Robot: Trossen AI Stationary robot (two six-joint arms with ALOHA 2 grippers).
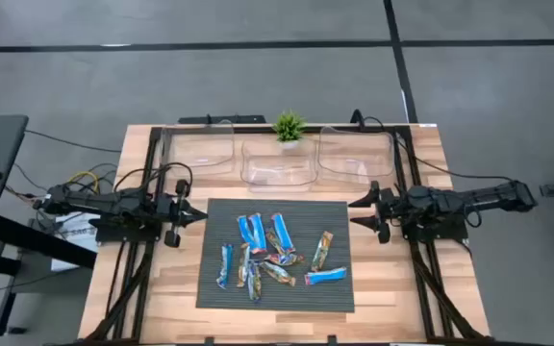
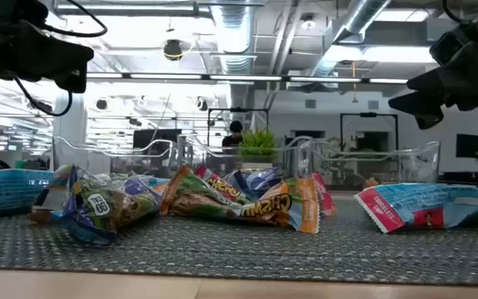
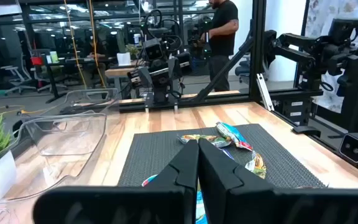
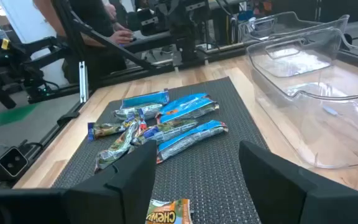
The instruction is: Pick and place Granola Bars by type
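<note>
Readable text is sparse. "CHEWY" shows on the tan-green bar (image 2: pixel 276 205) at the middle of the pile in the low view (letters run at a slant, partly creased). Same word, cut off as "CHEW", on the tan bar (image 4: pixel 168 216) lying nearest the right arm in the right wrist view. Blue bars (image 4: pixel 188 106) carry white print, too small to read. A round white mark sits on the crumpled bar (image 2: pixel 99 203) at the left in the low view; its characters can't be made out. Nothing else legible.
</note>
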